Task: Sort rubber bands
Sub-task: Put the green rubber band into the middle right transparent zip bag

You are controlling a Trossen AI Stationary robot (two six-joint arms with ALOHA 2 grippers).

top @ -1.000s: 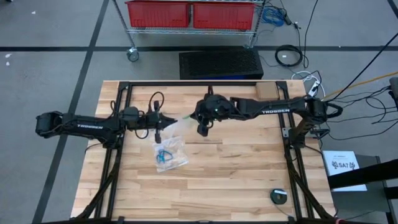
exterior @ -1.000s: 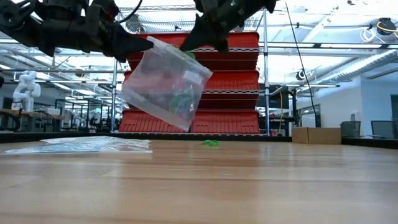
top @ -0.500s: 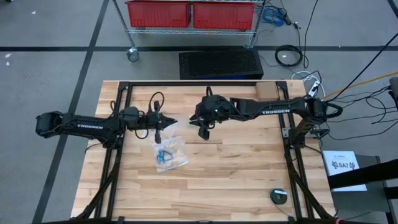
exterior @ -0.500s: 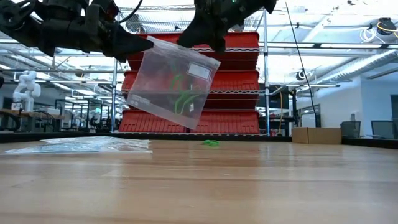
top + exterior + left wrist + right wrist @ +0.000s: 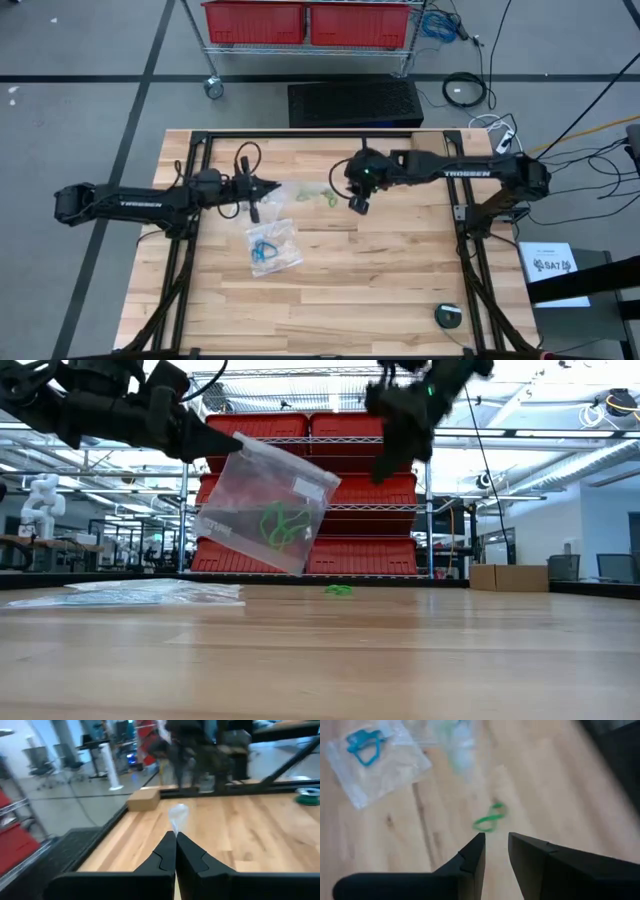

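The left gripper (image 5: pixel 205 442), arm stretched level, pinches a clear plastic bag (image 5: pixel 268 506) of green rubber bands (image 5: pixel 278 525) above the table's far middle. The right gripper (image 5: pixel 495 847) hovers alongside, fingers slightly parted.

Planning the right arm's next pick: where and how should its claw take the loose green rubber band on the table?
Come straight down on the green rubber band. It lies flat on bare wood in a figure-eight, so close the fingers across its pinched middle. The right claw, open, hovers nearby; the left claw holds the bag.
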